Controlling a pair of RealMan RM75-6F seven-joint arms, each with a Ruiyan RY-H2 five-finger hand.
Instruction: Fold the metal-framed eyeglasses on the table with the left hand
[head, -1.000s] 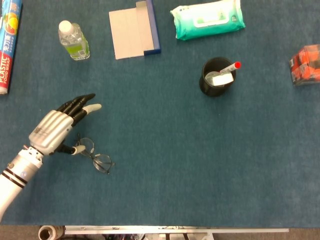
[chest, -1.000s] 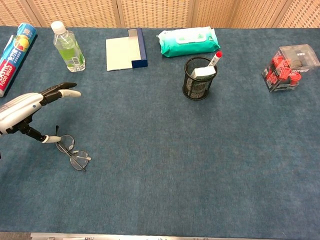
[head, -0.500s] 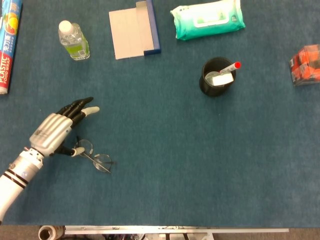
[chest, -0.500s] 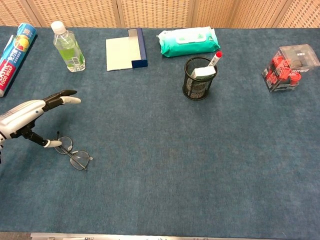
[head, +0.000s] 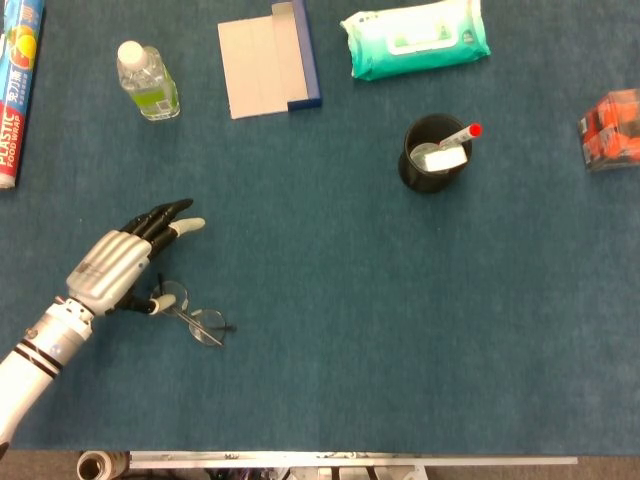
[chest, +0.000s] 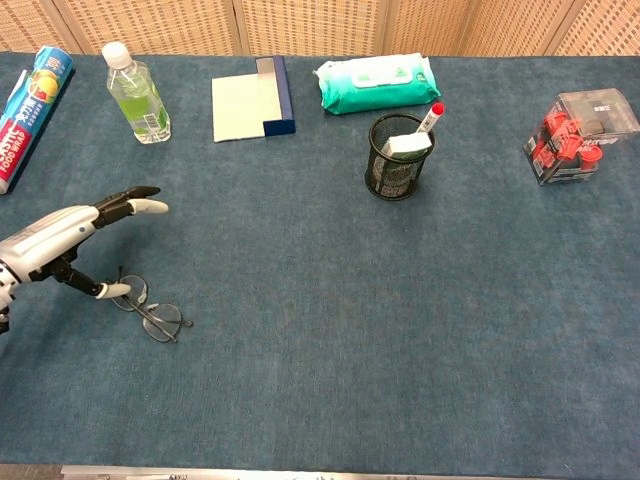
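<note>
The metal-framed eyeglasses (head: 190, 313) are seen lying on the blue table (head: 400, 300) at about eight o'clock from its centre. The left hand (head: 118, 265) is held just over them, fingers stretched toward two o'clock, thumb tip touching the nearest lens rim; nothing is gripped.

A left hand (head: 118, 268) is seen with fingers extended beside metal-framed eyeglasses (head: 193, 315) on a blue table (head: 400, 300); its thumb is placed at the eyeglasses' nearer lens.
</note>
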